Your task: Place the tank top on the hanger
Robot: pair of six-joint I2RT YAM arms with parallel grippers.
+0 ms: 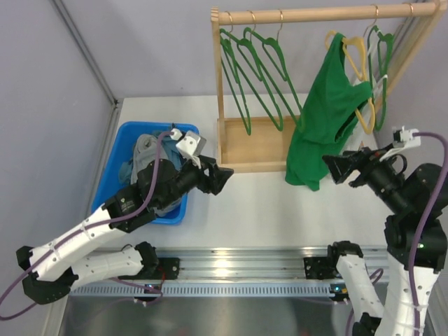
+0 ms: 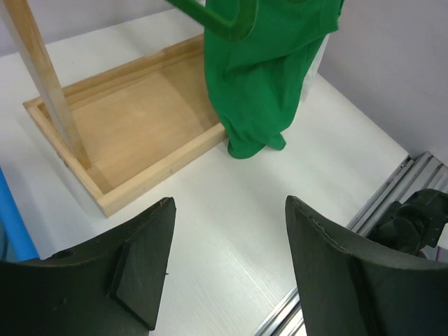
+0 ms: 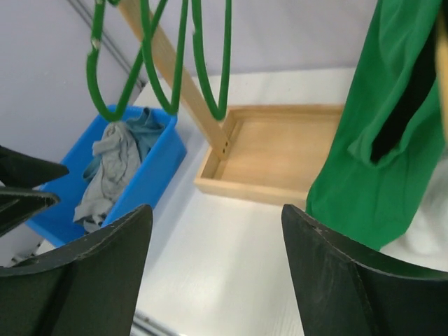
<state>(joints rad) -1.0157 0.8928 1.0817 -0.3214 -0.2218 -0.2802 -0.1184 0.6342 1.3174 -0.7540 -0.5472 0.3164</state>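
The bright green tank top point(image 1: 325, 119) hangs from the yellow hanger point(image 1: 357, 52) on the wooden rail at the right of the rack, and its hem droops down to the table. My right gripper point(image 1: 334, 169) hovers just right of that hem, open, with nothing between its fingers. From the right wrist, the tank top point(image 3: 378, 140) fills the right side beyond the open right gripper point(image 3: 217, 208). My left gripper point(image 1: 222, 180) stands open and empty beside the blue bin, pointing toward the rack. In the left wrist view, the tank top point(image 2: 259, 77) hangs past the open left gripper point(image 2: 227, 203).
The wooden rack point(image 1: 315, 14) has a tray base point(image 1: 252, 143) and carries several dark green hangers point(image 1: 252, 70). A blue bin point(image 1: 112, 189) at the left holds grey and teal clothes point(image 1: 143, 150). White fabric point(image 3: 427, 245) shows behind the tank top. A metal rail point(image 1: 238, 266) runs along the near edge.
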